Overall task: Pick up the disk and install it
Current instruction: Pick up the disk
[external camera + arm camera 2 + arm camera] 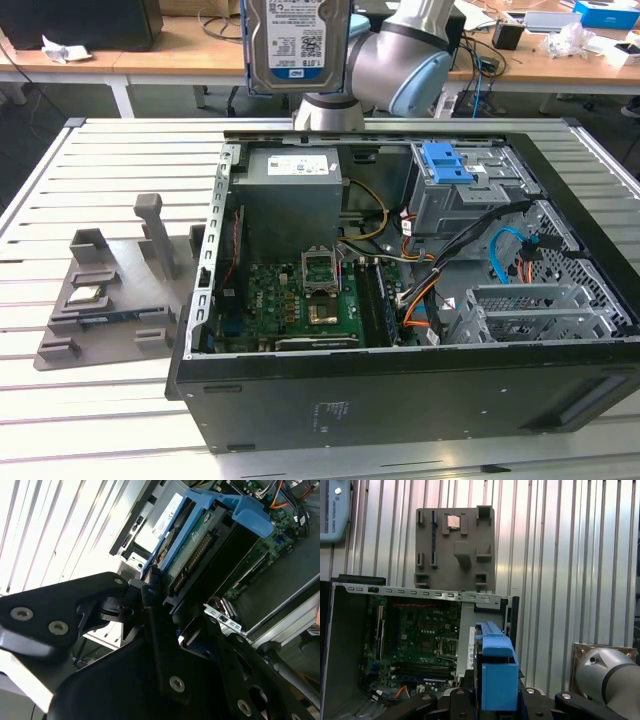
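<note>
disk point(297, 40) | silver, blue carrier, white-blue label | upright, label facing camera | aloft

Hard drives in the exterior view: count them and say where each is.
1. The disk is held upright by the gripper, raised above the computer case; its drive cages may hide others.

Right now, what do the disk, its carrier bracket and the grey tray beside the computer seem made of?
Disk: bare metal, dull silver sheen, paper label. Carrier bracket: blue plastic, smooth moulded matte look. Grey tray: probably plastic, perhaps printed; flat matte grey, blocky shapes.
</note>
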### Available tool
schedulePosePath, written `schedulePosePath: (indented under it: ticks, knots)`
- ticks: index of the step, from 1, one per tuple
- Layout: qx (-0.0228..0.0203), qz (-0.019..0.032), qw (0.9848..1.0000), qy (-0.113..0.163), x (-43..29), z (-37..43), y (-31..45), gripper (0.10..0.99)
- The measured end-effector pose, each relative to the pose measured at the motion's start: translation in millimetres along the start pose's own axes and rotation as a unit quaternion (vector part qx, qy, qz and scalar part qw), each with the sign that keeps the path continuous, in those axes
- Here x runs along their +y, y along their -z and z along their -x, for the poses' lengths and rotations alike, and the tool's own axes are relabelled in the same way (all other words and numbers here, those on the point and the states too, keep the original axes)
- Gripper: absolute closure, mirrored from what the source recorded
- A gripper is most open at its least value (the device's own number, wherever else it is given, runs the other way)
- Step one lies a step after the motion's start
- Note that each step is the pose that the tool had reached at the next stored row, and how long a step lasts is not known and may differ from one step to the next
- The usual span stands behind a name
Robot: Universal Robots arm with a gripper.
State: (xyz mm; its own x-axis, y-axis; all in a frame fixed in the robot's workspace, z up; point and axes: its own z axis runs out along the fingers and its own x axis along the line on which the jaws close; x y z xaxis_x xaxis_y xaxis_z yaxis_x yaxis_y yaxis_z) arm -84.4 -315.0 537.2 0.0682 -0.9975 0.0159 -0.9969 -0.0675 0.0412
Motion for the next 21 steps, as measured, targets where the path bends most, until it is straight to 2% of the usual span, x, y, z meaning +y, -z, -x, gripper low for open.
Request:
schedulePosePath:
  ticks: [1,4,6,13,21]
  knots:
    - [0.0,0.0,1.0,0.0,-2.8,-0.1,0.1,0.718]
    - [0.0,0.0,1.0,0.0,-17.1,-0.2,0.7,0.718]
    - [0.0,-0.0001,1.0,0.0,-21.5,-0.5,0.8,0.718]
    - [0.0001,0.0,1.0,0.0,-21.0,-14.8,0.6,0.718]
    - [0.0,0.0,1.0,0.0,-20.2,-26.8,0.3,0.718]
